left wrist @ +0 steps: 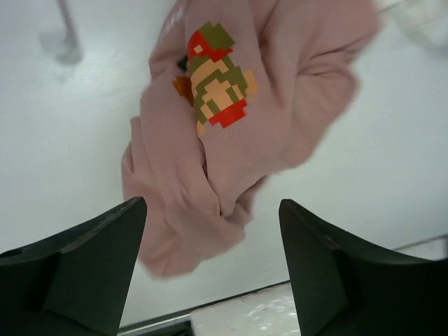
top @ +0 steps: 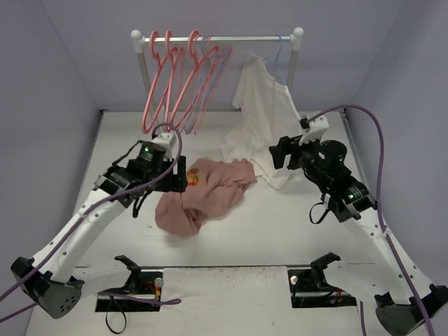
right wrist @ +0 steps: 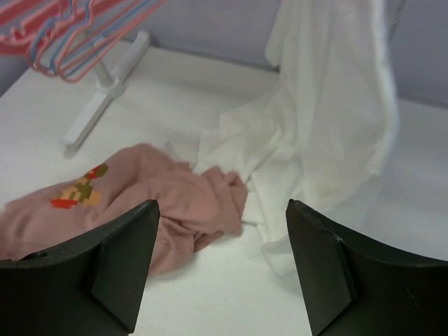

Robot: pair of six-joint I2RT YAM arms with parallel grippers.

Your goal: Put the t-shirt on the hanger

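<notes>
The t-shirt (top: 206, 192) lies crumpled in a heap on the surface (top: 266, 231), just beside a white shirt (top: 262, 112). It is dusty salmon-pink, and its pixelated print (left wrist: 217, 77) in red, olive and tan faces up. The left end effector (left wrist: 210, 206) hovers over it with fingers spread, and the right end effector (right wrist: 220, 210) is likewise spread, gripping nothing.

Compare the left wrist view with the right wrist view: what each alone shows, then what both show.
Left wrist only: the left gripper, open, well above the t-shirt. Right wrist only: the right gripper, open; the white shirt hanging down onto the table; the hangers and the rack's foot. Both: the t-shirt crumpled on the table, its print facing up.
</notes>
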